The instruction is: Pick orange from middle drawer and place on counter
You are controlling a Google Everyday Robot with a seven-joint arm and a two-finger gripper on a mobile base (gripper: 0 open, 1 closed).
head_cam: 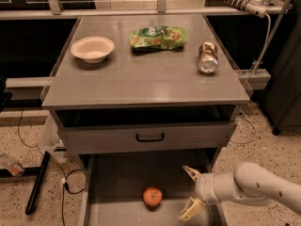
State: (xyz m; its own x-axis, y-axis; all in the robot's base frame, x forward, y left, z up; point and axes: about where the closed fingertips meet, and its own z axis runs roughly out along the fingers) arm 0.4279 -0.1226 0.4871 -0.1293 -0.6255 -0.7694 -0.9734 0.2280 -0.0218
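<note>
Camera view takes in the cabinet from above and in front, with my arm (256,186) coming in low from the right edge of the picture. My gripper (189,193) is over the right part of the drawer (117,182), which is pulled out beneath the shut drawer front (149,137) with its black handle. My jaws stand wide apart. One pale finger (191,172) angles up toward the drawer front. The other slants down toward the bottom edge of the picture. Both tips point toward the left of the picture.

The orange (153,196) sits on the flat grey drawer floor, about midway across its width and near the bottom of the picture. It lies to the left of my fingertips, near them but apart, with bare floor showing in between. In height across the picture it falls within the span of my spread jaws, closer to the lower finger than to the upper one. It is not between them and neither one touches it. I cannot tell how high my gripper is above the floor.

Up on the counter (141,86) a white bowl (92,48) rests toward the left. A green bag (157,36) lies at the back near the middle. A can (208,58) lies on its side toward the right edge. All three are well apart from the orange and from my gripper.
</note>
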